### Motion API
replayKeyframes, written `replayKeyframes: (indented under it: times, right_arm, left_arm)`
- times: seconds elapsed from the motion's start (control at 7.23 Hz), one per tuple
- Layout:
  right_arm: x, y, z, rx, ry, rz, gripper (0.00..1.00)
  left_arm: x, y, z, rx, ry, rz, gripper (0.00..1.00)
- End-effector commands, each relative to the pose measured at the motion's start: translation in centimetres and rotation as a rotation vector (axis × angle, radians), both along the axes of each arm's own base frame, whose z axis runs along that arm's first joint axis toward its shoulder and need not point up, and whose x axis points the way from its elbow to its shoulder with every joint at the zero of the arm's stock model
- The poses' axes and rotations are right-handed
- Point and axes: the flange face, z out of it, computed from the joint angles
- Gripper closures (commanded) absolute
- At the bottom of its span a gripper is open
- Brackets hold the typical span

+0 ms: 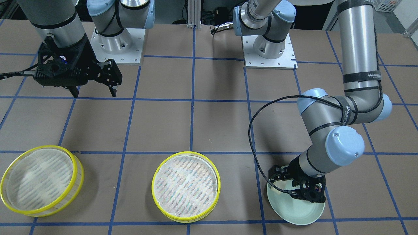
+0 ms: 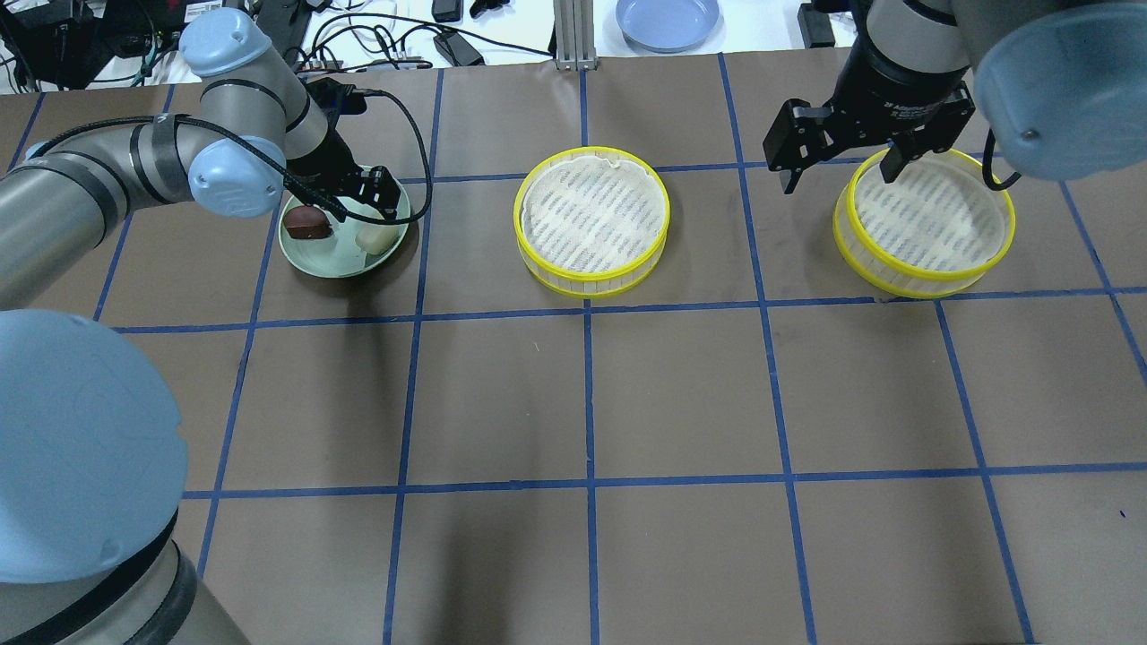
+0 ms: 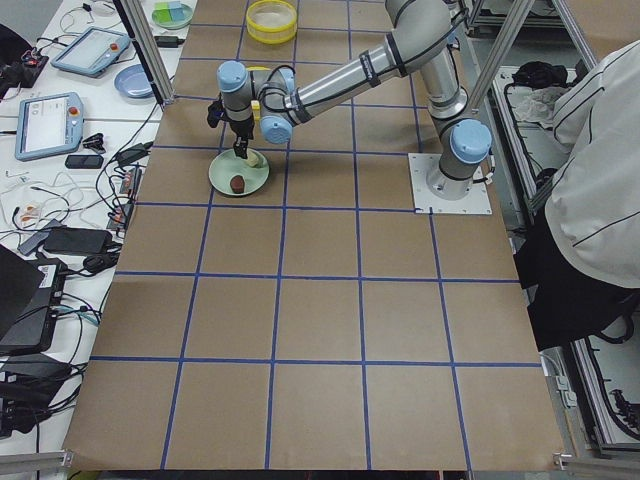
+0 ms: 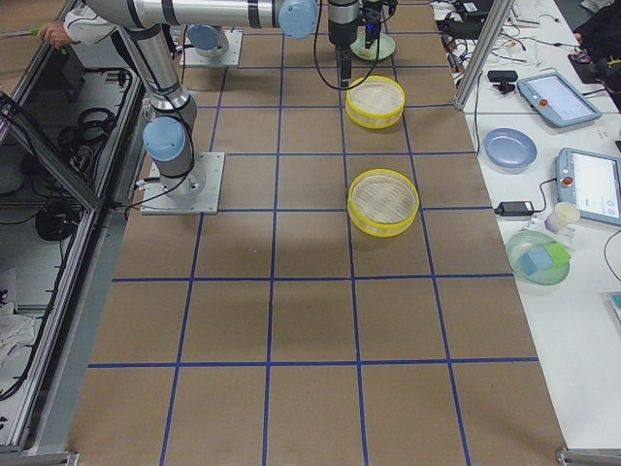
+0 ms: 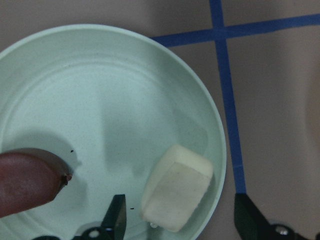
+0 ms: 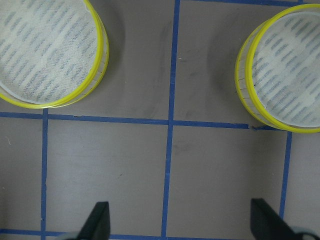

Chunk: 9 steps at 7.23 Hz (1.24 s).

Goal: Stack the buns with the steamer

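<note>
The cream-white bun [image 5: 177, 187] and the dark reddish-brown bun [image 5: 27, 182] lie on the pale green plate [image 5: 100, 90]. My left gripper [image 5: 182, 220] is open and low over the plate, its fingers on either side of the cream bun. The overhead view shows the same: left gripper [image 2: 363, 202], cream bun [image 2: 376, 237], brown bun [image 2: 307, 221], plate [image 2: 340, 267]. Two yellow-rimmed steamer trays stand empty, one in the middle [image 2: 591, 219] and one on the right [image 2: 927, 224]. My right gripper [image 2: 842, 166] is open and empty, raised between the two trays.
A blue plate [image 2: 668, 18] and cables lie on the white bench beyond the table's far edge. The table is brown paper with a blue tape grid. The left arm's black cable [image 1: 254, 140] loops beside the plate.
</note>
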Motion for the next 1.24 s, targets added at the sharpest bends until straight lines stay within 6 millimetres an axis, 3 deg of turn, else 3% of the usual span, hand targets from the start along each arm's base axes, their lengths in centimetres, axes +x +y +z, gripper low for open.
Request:
replayKeyframes:
  times: [0.0,0.14,0.28,0.55,0.83,0.97,1.11]
  right_arm:
    - [0.0,0.0,0.0,-0.001,0.000,-0.001,0.00]
    - [0.0,0.0,0.0,0.000,0.000,-0.001,0.00]
    - [0.0,0.0,0.0,-0.001,0.000,-0.001,0.00]
    - [0.0,0.0,-0.1,0.002,0.000,-0.001,0.00]
    - [0.0,0.0,0.0,-0.001,0.000,-0.001,0.00]
    - [0.0,0.0,0.0,-0.001,0.000,-0.001,0.00]
    - [-0.2,-0.1,0.0,-0.001,0.000,-0.003,0.00]
  left_arm:
    - [0.5,-0.2,-1.6,0.022,0.002,0.007,0.69]
    - [0.6,-0.5,-1.2,0.014,-0.001,0.013,1.00]
    - [0.7,-0.8,-0.4,-0.001,-0.003,0.016,1.00]
    - [0.8,-1.2,4.6,-0.072,-0.004,0.067,1.00]
    - [-3.7,-0.9,10.6,-0.132,0.152,0.276,1.00]
    - [-8.0,-0.1,12.2,-0.141,0.213,0.289,1.00]
    - [-12.6,0.8,12.6,-0.121,0.236,0.317,1.00]
